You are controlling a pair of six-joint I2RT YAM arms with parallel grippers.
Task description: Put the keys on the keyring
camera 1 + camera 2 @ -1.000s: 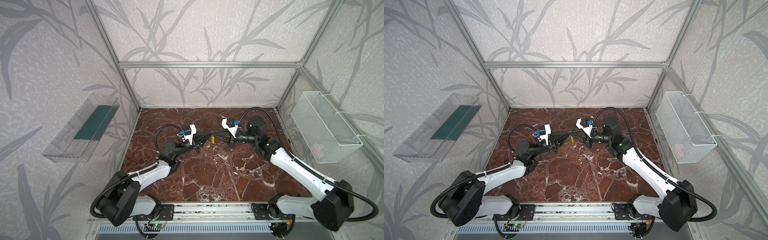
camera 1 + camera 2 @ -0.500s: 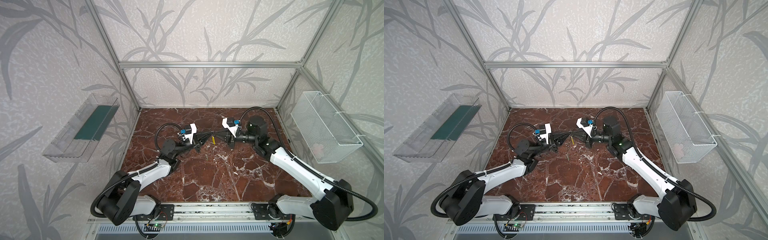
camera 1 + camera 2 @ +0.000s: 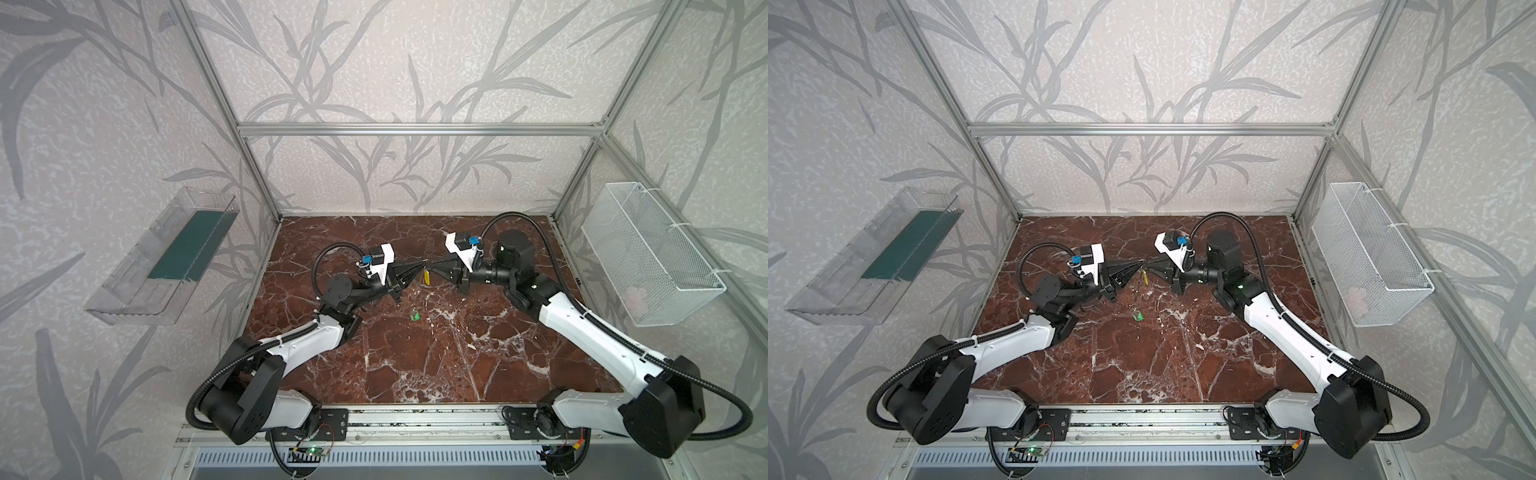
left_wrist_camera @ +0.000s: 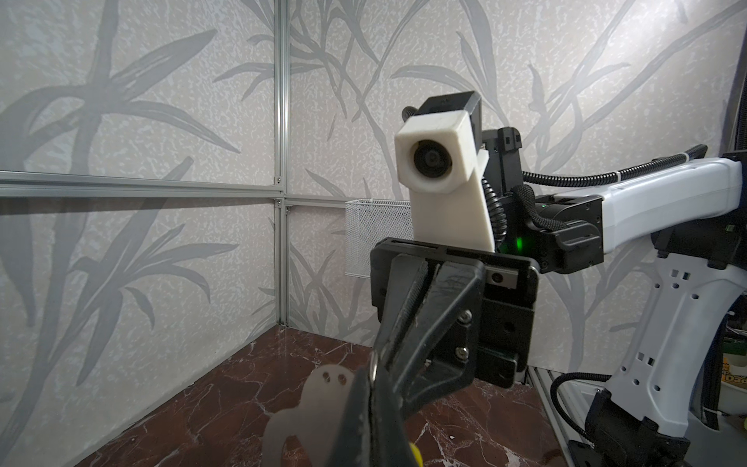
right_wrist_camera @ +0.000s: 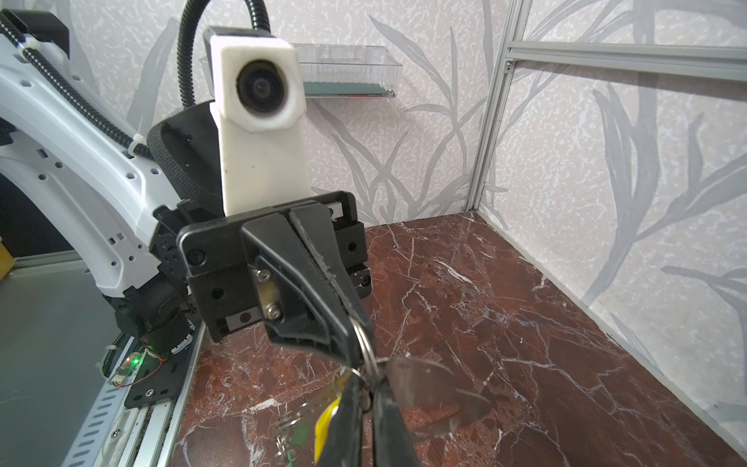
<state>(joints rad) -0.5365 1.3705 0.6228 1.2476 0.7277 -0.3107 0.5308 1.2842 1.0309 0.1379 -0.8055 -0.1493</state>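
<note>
1. Red-brown marble tabletop [image 3: 415, 365] fills the lower middle of both top views, with leaf-patterned walls around it. The two arms meet in the air over its far half, near the centre of the frame.
2. The left fingers [image 3: 419, 264] are fully closed. They seem to pinch the keyring [image 4: 307, 404], the thin metal ring at the fingertips. The grey plate at the bottom of the left wrist view, which has two small holes near its upper end, hangs below.
3. The right fingers [image 3: 435, 267] are almost closed, tip to tip with the left ones. They are apparently on the wire ring of the yellow key [image 3: 425, 277], which hangs just below the meeting point. I cannot tell if this ring is on the keyring yet.
4. The green key [image 3: 414, 316] hangs in the air too, below the meeting point in the frame.
5. Risk: both grips are on thin metal. If one arm pulls or twists against the other, the keyring can turn or slip out, and the yellow key can drop.
6. Risk: the fingertips cover part of the keyring in both wrist views, so the key's ring may pass beside it.
7. Risk: the green key may drop too.
</note>
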